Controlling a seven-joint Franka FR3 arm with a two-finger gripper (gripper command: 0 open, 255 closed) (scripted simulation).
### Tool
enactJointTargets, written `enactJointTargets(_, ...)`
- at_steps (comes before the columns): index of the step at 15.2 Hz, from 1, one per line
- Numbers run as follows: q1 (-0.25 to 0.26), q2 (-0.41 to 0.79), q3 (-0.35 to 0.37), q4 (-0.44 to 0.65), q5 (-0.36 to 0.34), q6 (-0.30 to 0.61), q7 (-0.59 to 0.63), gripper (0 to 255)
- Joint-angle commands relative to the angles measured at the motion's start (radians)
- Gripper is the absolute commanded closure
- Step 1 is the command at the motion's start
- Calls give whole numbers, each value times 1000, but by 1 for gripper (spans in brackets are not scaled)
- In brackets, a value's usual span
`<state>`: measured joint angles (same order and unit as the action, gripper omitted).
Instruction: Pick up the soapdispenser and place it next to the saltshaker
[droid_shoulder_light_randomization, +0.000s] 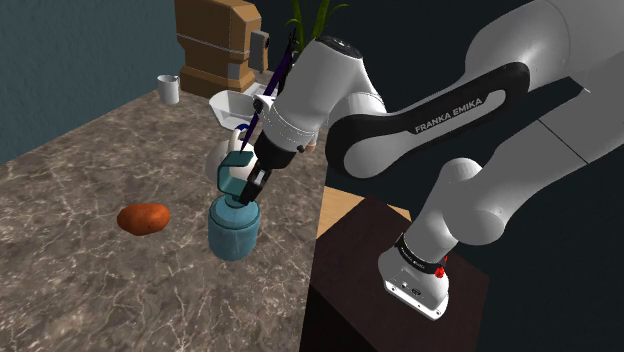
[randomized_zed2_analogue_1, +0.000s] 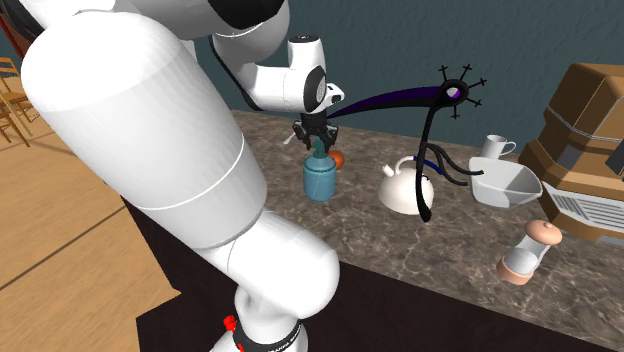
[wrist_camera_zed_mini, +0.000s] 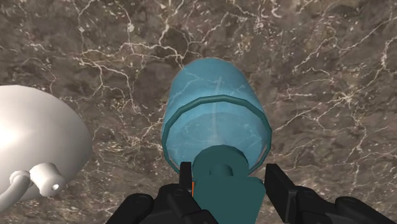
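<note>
A teal soap dispenser (droid_shoulder_light_randomization: 235, 232) stands upright on the marble counter (droid_shoulder_light_randomization: 80, 280), near the edge by the stand. My gripper (droid_shoulder_light_randomization: 250, 192) comes down on it from above. In the wrist view my gripper (wrist_camera_zed_mini: 230, 181) is shut on the pump head of the soap dispenser (wrist_camera_zed_mini: 216, 121), one finger against each side. In the second exterior view, the gripper (randomized_zed2_analogue_1: 320, 150) sits on top of the soap dispenser (randomized_zed2_analogue_1: 320, 182). The saltshaker (randomized_zed2_analogue_1: 525, 255), pale pink and white, stands far off toward that view's right, near the counter's front edge.
An orange sweet potato (droid_shoulder_light_randomization: 143, 218) lies beside the dispenser. A white kettle (randomized_zed2_analogue_1: 405, 185) and white bowl (randomized_zed2_analogue_1: 505, 183) stand between dispenser and saltshaker, with a black branching ornament (randomized_zed2_analogue_1: 430, 150) over them. A mug (droid_shoulder_light_randomization: 168, 88) and brown machine (droid_shoulder_light_randomization: 215, 40) stand further back.
</note>
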<state>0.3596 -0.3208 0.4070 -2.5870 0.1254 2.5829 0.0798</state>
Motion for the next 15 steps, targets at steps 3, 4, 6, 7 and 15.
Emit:
enactJointTargets(3,0,0,0,0,0,0,0,255)
enactJointTargets(4,2,-9,-3,6,3,-16,-3,255)
enactJointTargets(6,5,-27,-9,20,8,-47,-8,255)
enactJointTargets(7,6,-36,-12,28,9,-63,-10,255)
enactJointTargets(15,13,-93,-34,94,18,-186,-23,255)
